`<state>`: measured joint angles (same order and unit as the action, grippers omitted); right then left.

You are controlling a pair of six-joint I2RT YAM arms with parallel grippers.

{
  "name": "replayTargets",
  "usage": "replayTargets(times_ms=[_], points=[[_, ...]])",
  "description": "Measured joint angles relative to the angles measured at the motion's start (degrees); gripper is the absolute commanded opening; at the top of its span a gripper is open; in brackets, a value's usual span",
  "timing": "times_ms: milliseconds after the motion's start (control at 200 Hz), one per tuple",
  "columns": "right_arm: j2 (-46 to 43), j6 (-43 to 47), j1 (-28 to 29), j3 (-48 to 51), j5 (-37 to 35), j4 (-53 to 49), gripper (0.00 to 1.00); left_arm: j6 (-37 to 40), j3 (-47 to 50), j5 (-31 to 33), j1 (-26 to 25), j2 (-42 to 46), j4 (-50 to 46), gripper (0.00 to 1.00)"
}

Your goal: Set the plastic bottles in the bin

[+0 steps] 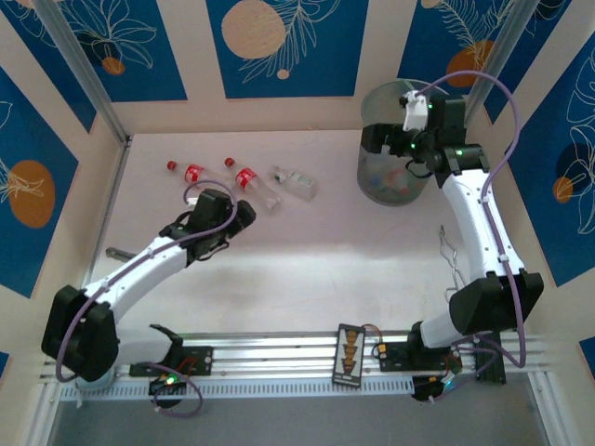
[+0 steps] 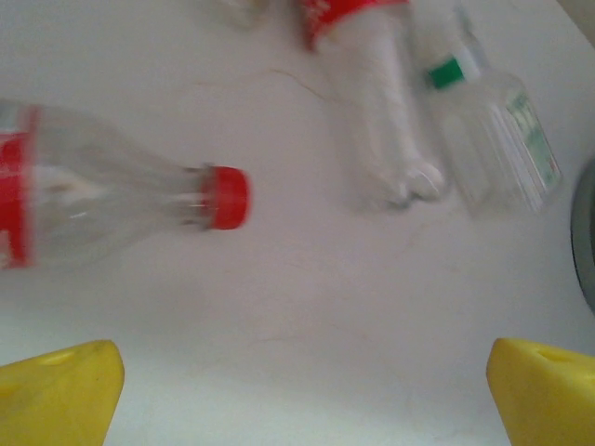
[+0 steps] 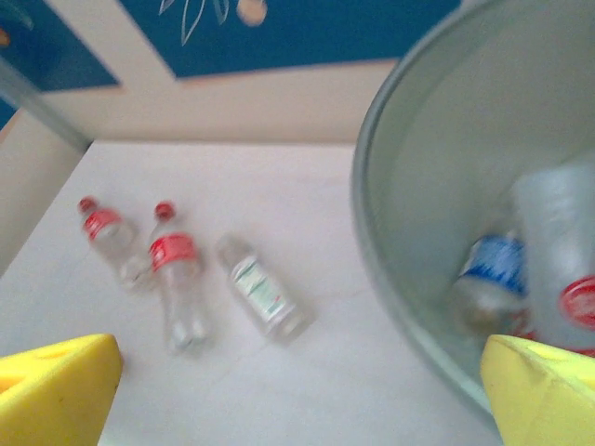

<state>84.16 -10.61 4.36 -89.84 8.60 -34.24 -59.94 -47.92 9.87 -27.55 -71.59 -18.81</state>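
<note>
The left gripper [image 2: 302, 400] hung over the table [image 1: 316, 242] with its yellow fingertips [image 2: 56, 395] spread as wide as they go and nothing between them. The right gripper [image 3: 297, 400] stood equally wide and empty above the bin [image 3: 372, 232], which sat at the far right of the table with a blue-labelled bottle [image 3: 493, 274] among those lying inside. Well apart from the bin lay the plastic bottles [image 1: 249, 181] left to move. In the left wrist view a red-capped bottle [image 2: 102, 209] lay on its side off to the left, cap toward the middle. Farther off was a red-labelled bottle [image 2: 372, 111] with a green-capped bottle [image 2: 493, 130] just beside it. I judged the step in hand to be the left arm's pick of that nearest bottle. To do it well I would shift the wrist left until the body, not the tapered neck, sat midway between the fingers. I would then turn so the jaws crossed its long axis, lower until the tips were just off the table, and close gently, since thin plastic buckles and rolls. The wrist picture was smeared, so I could only guess how far off centre the bottle lay.
</note>
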Motion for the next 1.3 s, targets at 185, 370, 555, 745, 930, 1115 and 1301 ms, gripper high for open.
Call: replayTargets(times_ms=[185,370,555,745,930,1115,1301], points=[[-1.4,-1.3,0.0,5.8,6.4,-1.0,0.99,-10.6,-2.8,6.8,2.2,4.7,-9.3,0.98],[-4.8,-3.0,0.4,12.1,9.9,-1.3,0.99,-14.1,-3.3,10.4,6.5,6.5,-12.2,0.96],[-7.2,-4.1,0.6,16.1,11.4,-1.0,0.99,-17.5,-3.6,12.3,8.0,4.7,-14.1,0.93],[-8.7,-4.5,0.6,16.7,12.0,-0.5,0.99,-20.8,-3.9,12.8,8.4,0.8,-14.7,0.91],[-10.6,-5.0,0.6,18.4,12.0,0.5,0.99,-23.0,-5.0,12.1,8.4,-4.3,-13.9,0.91],[-11.0,-4.9,0.6,19.2,11.9,0.6,0.99,-32.8,-5.4,11.1,8.4,-10.1,-12.1,0.91],[-11.0,-4.8,0.6,19.3,11.3,0.5,0.99,-39.1,-6.2,10.3,8.4,-15.6,-9.8,0.90]])
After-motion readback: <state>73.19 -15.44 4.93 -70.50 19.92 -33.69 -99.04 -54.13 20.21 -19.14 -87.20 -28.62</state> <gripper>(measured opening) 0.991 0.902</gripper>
